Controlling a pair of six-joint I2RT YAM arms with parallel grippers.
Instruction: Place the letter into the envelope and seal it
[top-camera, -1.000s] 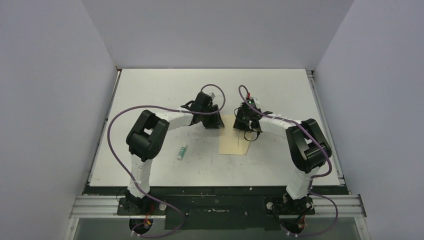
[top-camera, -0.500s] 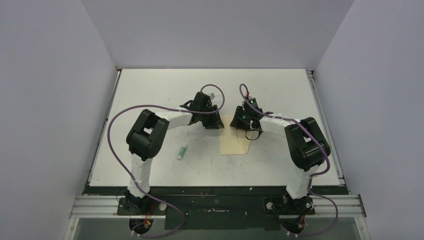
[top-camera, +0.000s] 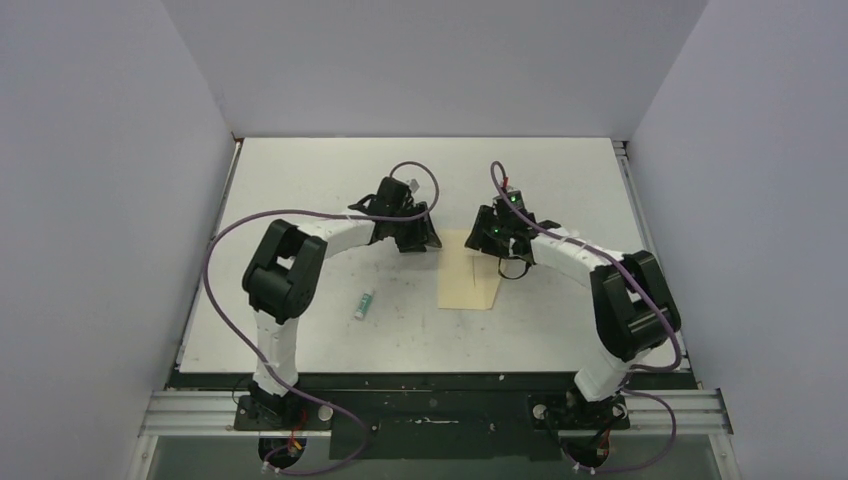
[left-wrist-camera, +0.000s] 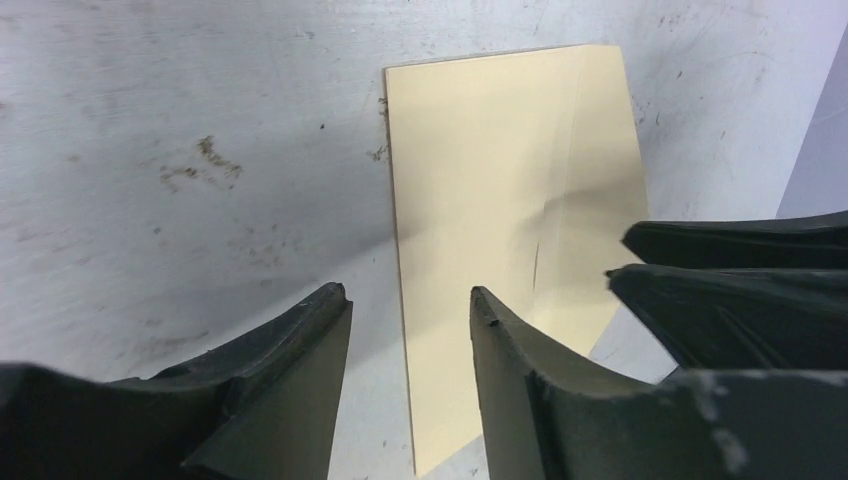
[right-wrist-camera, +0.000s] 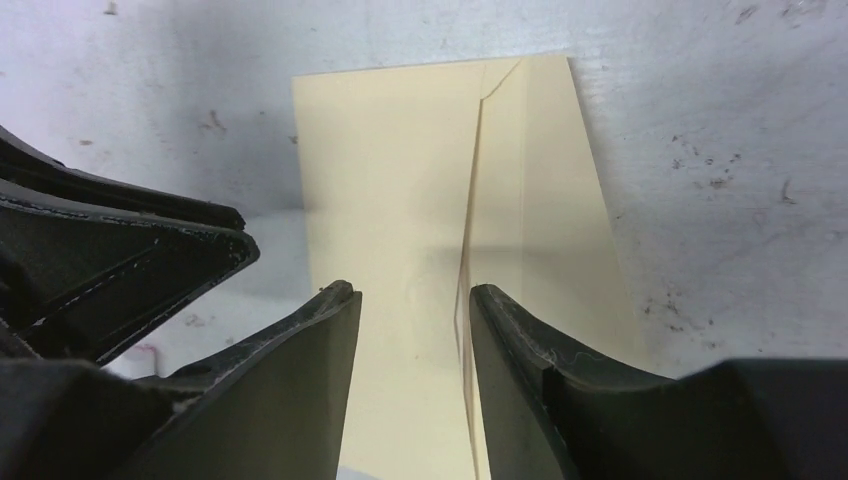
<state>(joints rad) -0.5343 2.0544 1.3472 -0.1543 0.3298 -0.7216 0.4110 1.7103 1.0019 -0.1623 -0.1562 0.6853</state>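
The pale tan envelope (top-camera: 468, 284) lies flat on the table between the two grippers. A flap is folded over along one long side (right-wrist-camera: 530, 190), and its edge shows as a thin seam. No dark-bordered letter shows in any view. My left gripper (top-camera: 424, 238) hovers at the envelope's far left corner, jaws open and empty (left-wrist-camera: 410, 296). My right gripper (top-camera: 482, 240) hangs over the envelope's far end, also open and empty (right-wrist-camera: 412, 292), astride the flap seam. Each wrist view shows the other gripper's fingers (left-wrist-camera: 740, 270) (right-wrist-camera: 120, 250) close by.
A small white and green tube (top-camera: 364, 303) lies on the table left of the envelope. The white tabletop (top-camera: 300, 180) is scuffed, with walls on three sides and a metal rail (top-camera: 430, 410) at the near edge.
Both grippers have risen a little, and both jaws stand slightly wider. The envelope stays where it was.
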